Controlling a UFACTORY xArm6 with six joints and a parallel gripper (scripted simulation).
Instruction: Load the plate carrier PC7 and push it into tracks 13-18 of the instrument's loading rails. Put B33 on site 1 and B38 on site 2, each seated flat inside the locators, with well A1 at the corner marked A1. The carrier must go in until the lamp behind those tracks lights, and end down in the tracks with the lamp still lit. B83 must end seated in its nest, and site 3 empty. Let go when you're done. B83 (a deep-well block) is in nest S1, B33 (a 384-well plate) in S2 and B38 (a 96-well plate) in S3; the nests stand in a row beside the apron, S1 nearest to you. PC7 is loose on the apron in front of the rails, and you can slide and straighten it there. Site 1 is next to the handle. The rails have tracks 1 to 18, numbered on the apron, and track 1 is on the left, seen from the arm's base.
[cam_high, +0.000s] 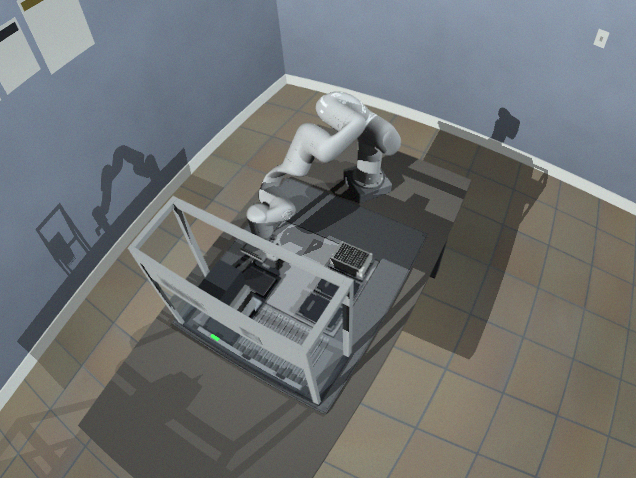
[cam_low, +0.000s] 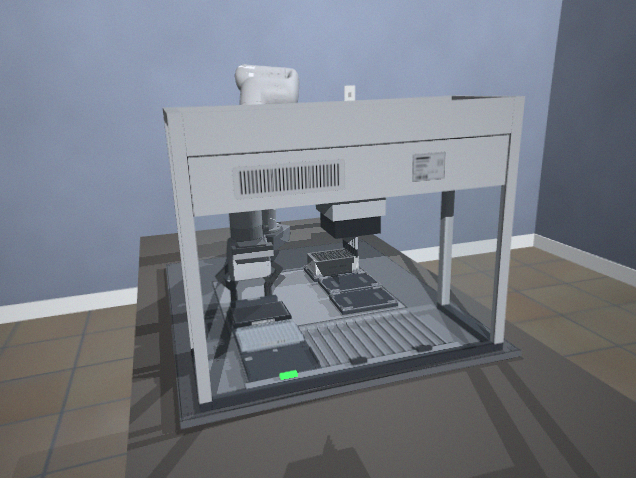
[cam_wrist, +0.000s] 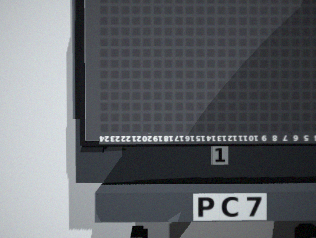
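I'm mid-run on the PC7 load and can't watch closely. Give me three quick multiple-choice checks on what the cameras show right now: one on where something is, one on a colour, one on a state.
1. Where is the deep-well block?
A. On the carrier's site 3
B. In the nest at the arm's end of the row
C. Between the gripper's fingers

2. What colour is the lit lamp behind the tracks?
A. Red
B. Amber
C. Green

3. What is the gripper doing?
A. Open, above the carrier's handle end, holding nothing
B. Shut on a plate
C. Parked outside the instrument frame

Answers:
1 B, the block stands at the arm's end of the nest row, with two empty nests nearer the rails.
2 C, it glows green at the carrier's inner end.
3 A, the fingers stand spread with nothing between them, and the wrist view looks down on the PC7 label and the 384-well plate on site 1.
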